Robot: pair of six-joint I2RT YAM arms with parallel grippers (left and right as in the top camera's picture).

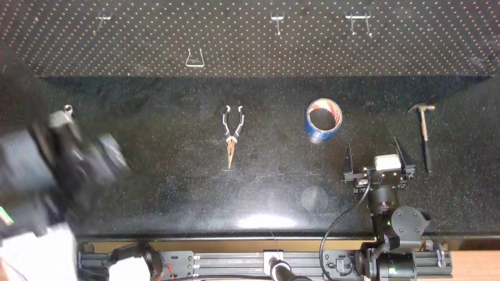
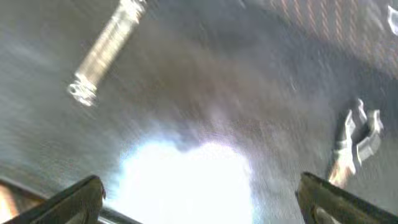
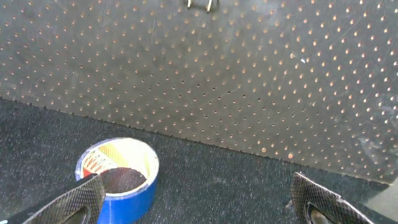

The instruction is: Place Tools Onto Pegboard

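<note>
Needle-nose pliers (image 1: 233,133) lie mid-table, also seen as pliers (image 2: 356,142) in the left wrist view. A blue tape roll (image 1: 323,119) sits to their right, and a hammer (image 1: 423,129) lies at the far right. My right gripper (image 1: 373,150) stands open just in front of the tape roll (image 3: 118,174), apart from it, holding nothing. My left gripper (image 1: 86,152) is blurred at the table's left and open (image 2: 200,183) with nothing between its fingers. A slim metal tool (image 2: 106,50) lies ahead of it, its tip (image 1: 67,109) showing by the arm.
The pegboard (image 1: 250,39) spans the back and carries several metal hooks (image 1: 194,58), with one hook (image 3: 199,5) ahead of the right gripper. A bright glare patch (image 1: 266,221) lies on the dark table near the front edge.
</note>
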